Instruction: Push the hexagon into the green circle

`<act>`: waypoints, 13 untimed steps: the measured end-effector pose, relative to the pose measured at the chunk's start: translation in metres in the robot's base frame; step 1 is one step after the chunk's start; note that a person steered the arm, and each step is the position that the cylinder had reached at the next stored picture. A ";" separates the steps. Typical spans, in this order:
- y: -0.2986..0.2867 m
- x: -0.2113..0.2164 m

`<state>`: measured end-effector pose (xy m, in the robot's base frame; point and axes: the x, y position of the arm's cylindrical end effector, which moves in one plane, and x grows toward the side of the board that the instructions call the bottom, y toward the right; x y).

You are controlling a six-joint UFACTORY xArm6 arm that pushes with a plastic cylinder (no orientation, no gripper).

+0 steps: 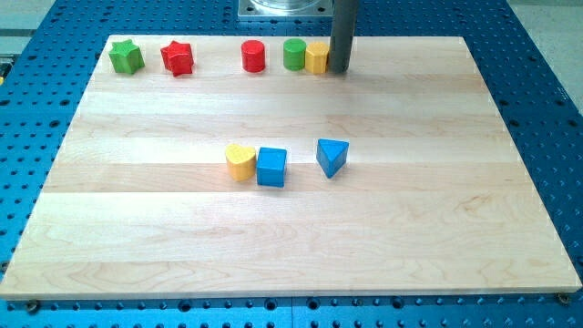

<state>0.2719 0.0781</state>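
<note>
The yellow hexagon [316, 57] sits near the view's top, touching the right side of the green circle [293, 54]. My tip [338, 70] is a dark rod end resting against the hexagon's right side. The rod rises straight up out of the view's top.
A red circle [253, 56], a red star [178, 58] and a green star [127, 56] line the top edge to the left. Mid-board lie a yellow heart-like block [240, 162], a blue cube [271, 167] and a blue triangle [332, 157]. The wooden board [455, 228] lies on a blue perforated table.
</note>
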 end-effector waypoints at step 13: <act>-0.023 -0.055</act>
<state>0.2171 0.0554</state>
